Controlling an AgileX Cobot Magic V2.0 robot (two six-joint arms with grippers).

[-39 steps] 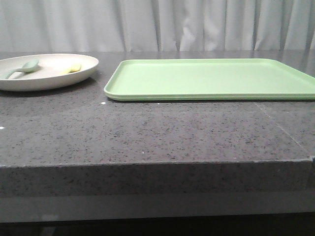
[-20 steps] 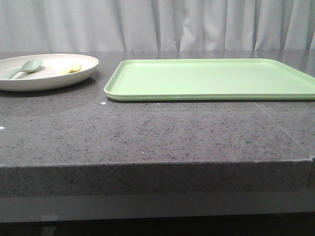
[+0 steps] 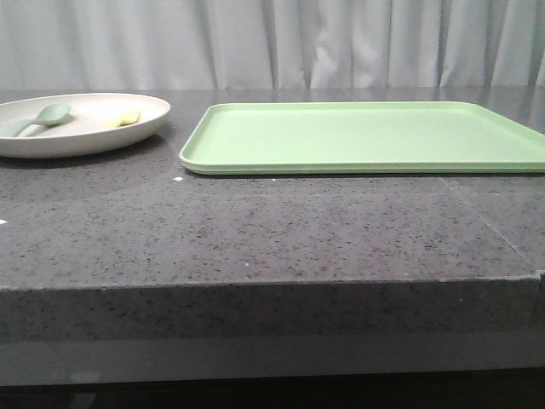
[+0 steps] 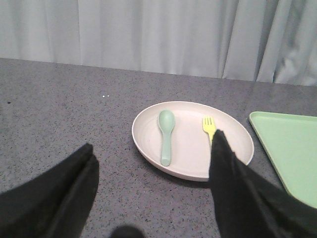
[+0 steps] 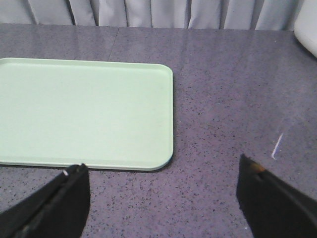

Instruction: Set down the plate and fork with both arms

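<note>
The cream plate (image 3: 81, 128) sits at the table's far left; it also shows in the left wrist view (image 4: 190, 158). In it lie the yellow fork (image 4: 208, 126), partly behind a finger, seen in the front view (image 3: 126, 118) too, and a grey-green spoon (image 4: 166, 133). My left gripper (image 4: 152, 148) is open and empty, high above the table, well short of the plate. My right gripper (image 5: 161, 171) is open and empty over bare table beside the tray's corner. Neither gripper shows in the front view.
A flat light-green tray (image 3: 366, 136) lies right of the plate; it also shows in the right wrist view (image 5: 84, 109) and the left wrist view (image 4: 290, 148). Grey curtains hang behind the speckled table. A white object (image 5: 307, 27) sits at the right wrist view's corner.
A small dark bit at the front view's right edge one second ago is still there. Plate, fork, spoon and tray have not moved.
</note>
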